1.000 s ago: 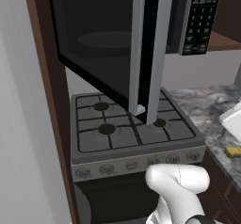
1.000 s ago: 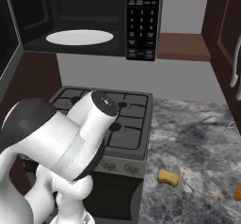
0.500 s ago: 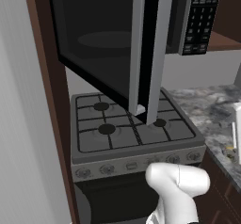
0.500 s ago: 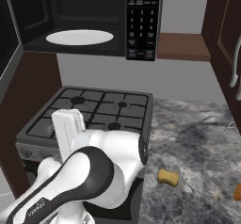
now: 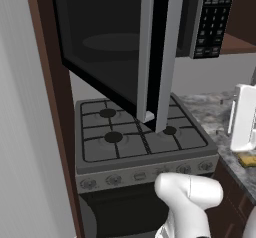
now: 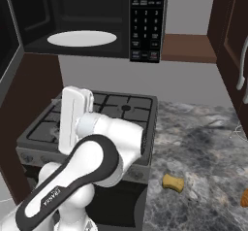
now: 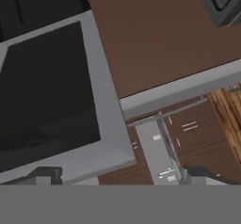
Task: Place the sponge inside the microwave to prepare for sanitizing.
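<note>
My gripper [image 7: 117,175] stands wide apart, empty. The sponge [image 6: 173,182] lies on the bench [image 6: 203,142], lower right of frame; the microwave [image 6: 87,19] gapes, upper left. I judge reaching comes next: swing down onto it.

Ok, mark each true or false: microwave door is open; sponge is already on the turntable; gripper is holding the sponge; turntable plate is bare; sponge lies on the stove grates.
1. The large black microwave has its door open: true.
2. The small yellowish-tan sponge is on the turntable: false, it lies on the grey speckled stone counter.
3. The gripper holds the sponge: false, its jaws stand open, empty.
4. The white round turntable plate is bare: true.
5. The sponge lies on the grey gas stove: false, it lies beside it.
</note>
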